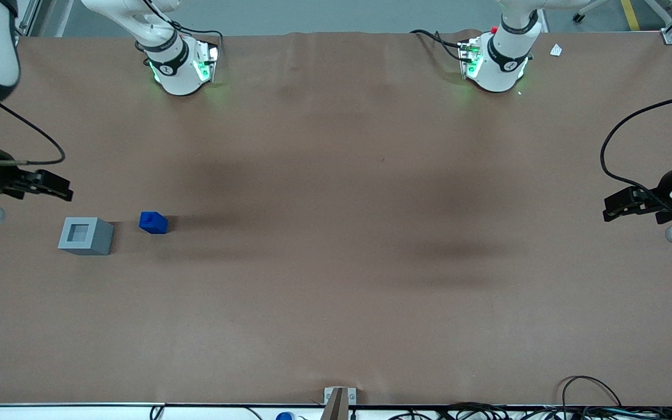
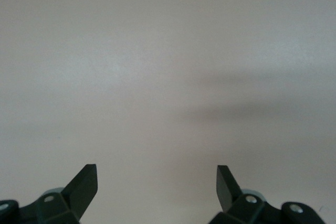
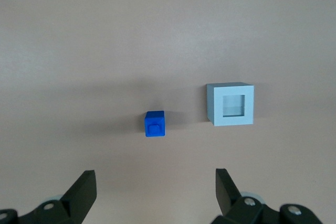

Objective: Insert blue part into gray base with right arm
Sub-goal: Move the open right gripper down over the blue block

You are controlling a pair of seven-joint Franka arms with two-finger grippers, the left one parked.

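The blue part [image 1: 153, 222] sits on the tabletop in the left-middle of the front frame, its square stub apparently facing up. Just beside it, apart, the gray base [image 1: 86, 235] stands upright, its square recess open on top.

The hand [image 1: 50, 185] hovers above them, fingers spread, holding nothing.

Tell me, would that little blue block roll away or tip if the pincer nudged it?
Probably neither. The blue part is boxy with flat faces, so it should slide, not roll. It looks like rigid plastic, likely light. It sits apart from the gray base, on the table. The open pincer hangs above both.
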